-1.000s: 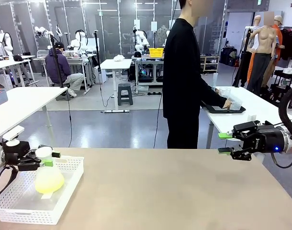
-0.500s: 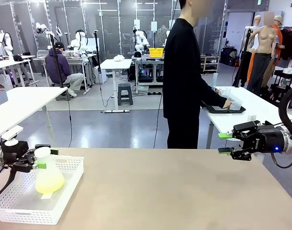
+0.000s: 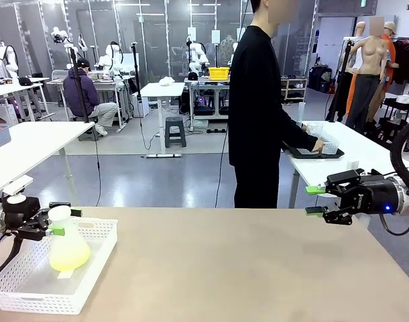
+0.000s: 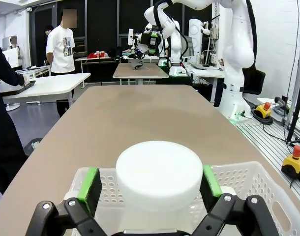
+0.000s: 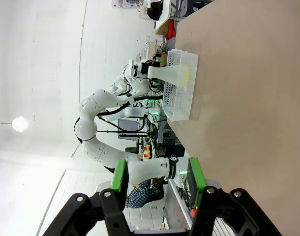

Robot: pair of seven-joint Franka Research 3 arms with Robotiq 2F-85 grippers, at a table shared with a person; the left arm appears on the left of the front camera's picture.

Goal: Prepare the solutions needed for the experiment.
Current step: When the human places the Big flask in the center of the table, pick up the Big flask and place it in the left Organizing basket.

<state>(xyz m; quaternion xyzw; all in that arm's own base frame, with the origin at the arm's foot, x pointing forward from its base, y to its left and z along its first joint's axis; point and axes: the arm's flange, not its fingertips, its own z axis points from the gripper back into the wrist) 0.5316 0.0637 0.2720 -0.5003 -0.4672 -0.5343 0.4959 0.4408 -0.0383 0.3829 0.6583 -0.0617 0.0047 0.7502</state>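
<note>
You see the left gripper [image 3: 59, 222] with its jaws wide apart around the neck of the frosted flask [image 3: 68, 245], and in the left wrist view each green pad [image 4: 88, 183] stands a little away from the flask's white top [image 4: 159, 175], so nothing is clamped. The flask stands upright inside the white basket [image 3: 90, 278] at the left end of the table [image 3: 258, 268], and the pale yellow-green solution [image 3: 69, 255] fills its wide bottom part. Far from the basket, over the right edge of the table, the right gripper [image 3: 316, 200] hangs with its jaws partly apart and empty, and behind the table a person [image 3: 257, 107] in black stands turned to another table.
</note>
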